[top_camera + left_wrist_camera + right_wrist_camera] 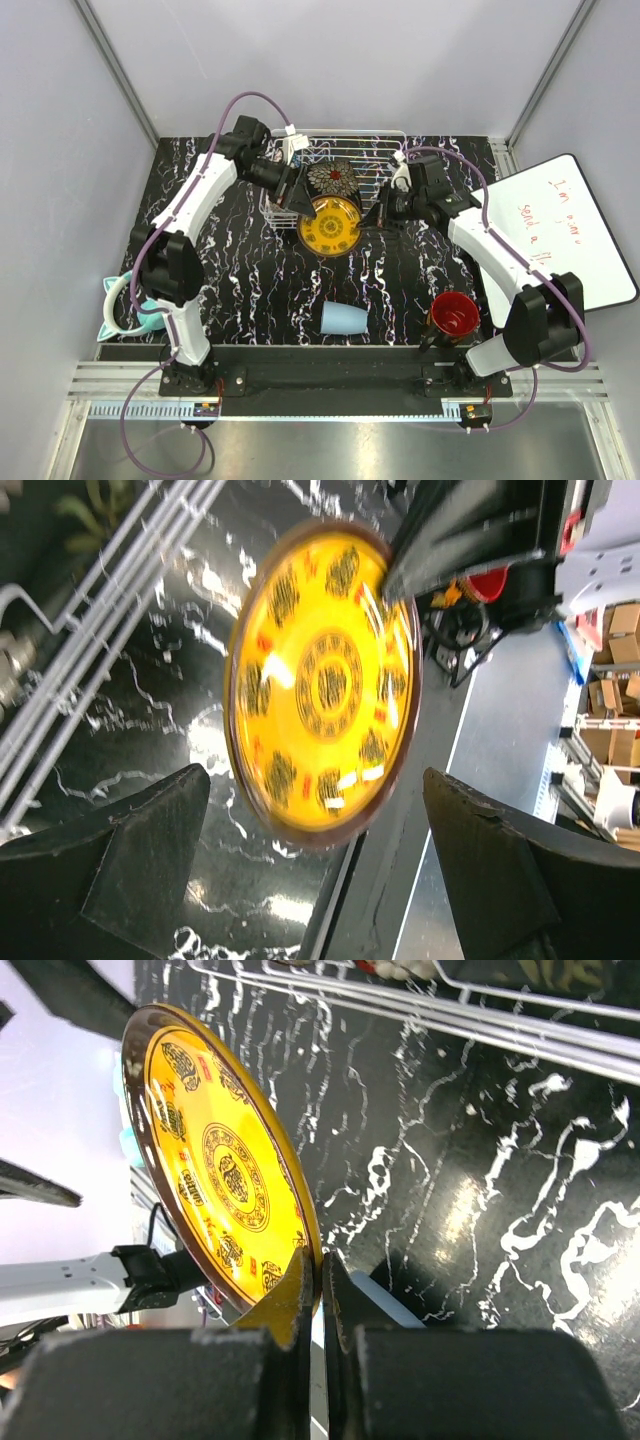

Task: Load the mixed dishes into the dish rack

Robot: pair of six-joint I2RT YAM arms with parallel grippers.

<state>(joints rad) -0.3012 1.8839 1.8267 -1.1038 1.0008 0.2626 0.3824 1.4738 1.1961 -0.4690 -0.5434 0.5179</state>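
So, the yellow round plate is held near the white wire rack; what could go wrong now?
The right gripper pinches the yellow ornate round plate only at its thin rim, so it could swing or slip out.
The open left gripper faces the plate closely; a small move might knock it.
The black square floral plate already sits in the white wire dish rack just behind, so the two plates could collide.

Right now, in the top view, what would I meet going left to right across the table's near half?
Teal rounded item → light-blue cup → dark mug with red inside → white board with red handwriting.
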